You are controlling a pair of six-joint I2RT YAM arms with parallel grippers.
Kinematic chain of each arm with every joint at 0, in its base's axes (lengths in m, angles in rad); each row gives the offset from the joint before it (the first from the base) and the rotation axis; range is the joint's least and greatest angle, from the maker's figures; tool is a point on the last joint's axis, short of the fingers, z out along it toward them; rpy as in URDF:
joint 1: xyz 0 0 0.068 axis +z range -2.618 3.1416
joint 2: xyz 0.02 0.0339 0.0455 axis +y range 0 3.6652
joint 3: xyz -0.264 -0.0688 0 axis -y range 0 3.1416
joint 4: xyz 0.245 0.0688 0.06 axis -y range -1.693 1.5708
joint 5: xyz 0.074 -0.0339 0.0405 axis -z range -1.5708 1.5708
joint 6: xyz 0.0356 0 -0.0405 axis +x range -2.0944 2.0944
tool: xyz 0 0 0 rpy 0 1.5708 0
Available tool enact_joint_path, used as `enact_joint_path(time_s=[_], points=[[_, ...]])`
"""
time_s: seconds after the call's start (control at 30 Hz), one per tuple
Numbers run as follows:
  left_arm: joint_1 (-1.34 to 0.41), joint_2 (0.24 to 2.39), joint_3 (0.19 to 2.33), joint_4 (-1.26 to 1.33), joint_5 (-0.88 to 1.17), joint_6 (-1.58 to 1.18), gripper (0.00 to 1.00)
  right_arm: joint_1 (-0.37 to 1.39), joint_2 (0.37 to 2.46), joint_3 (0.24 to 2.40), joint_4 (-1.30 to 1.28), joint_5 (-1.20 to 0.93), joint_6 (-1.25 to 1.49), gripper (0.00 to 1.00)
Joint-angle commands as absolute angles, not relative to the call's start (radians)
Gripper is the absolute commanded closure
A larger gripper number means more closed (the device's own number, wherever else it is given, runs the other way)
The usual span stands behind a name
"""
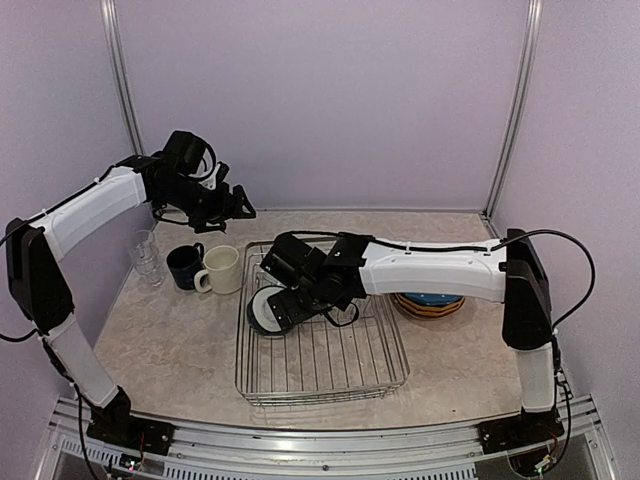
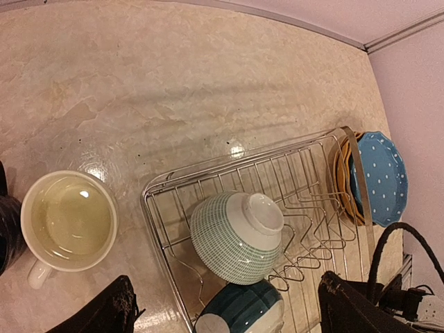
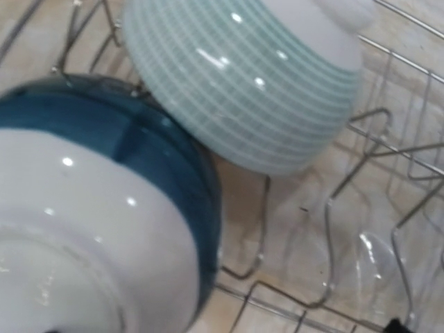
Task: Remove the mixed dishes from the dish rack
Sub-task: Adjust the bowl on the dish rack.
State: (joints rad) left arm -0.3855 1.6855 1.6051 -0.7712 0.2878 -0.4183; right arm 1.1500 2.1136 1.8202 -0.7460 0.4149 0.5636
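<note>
Since both bowls in the rack (image 1: 320,375) are glazed ceramic, I judge them stiff, slick, fairly heavy and easy to chip. The pale bowl (image 2: 236,236) sits tilted, foot up, at the rack's far left corner, seemingly touching the dark bowl (image 2: 239,312) beside it. The right hand (image 1: 288,302) hovers spread by the dark bowl, holding nothing. Pinching its rim wall looks surest. The left hand (image 1: 232,207) hangs spread and empty above the desk (image 1: 180,350).

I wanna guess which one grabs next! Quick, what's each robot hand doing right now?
Left gripper: open, empty, held high.
Right gripper: open, over the dish rack beside the dark bowl, no grip visible.
</note>
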Motion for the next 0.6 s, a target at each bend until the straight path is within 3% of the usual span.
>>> enact_joint_path(time_s=[0.0, 0.57], points=[[-0.384, 1.652, 1.595, -0.762, 0.296, -0.419, 0.13, 1.142, 2.113, 1.730, -0.794, 0.484, 0.596, 0.00], [-0.399, 1.626, 1.593, -0.758, 0.319, -0.415, 0.13, 1.141, 2.056, 1.511, -0.737, 0.492, 0.670, 0.00]])
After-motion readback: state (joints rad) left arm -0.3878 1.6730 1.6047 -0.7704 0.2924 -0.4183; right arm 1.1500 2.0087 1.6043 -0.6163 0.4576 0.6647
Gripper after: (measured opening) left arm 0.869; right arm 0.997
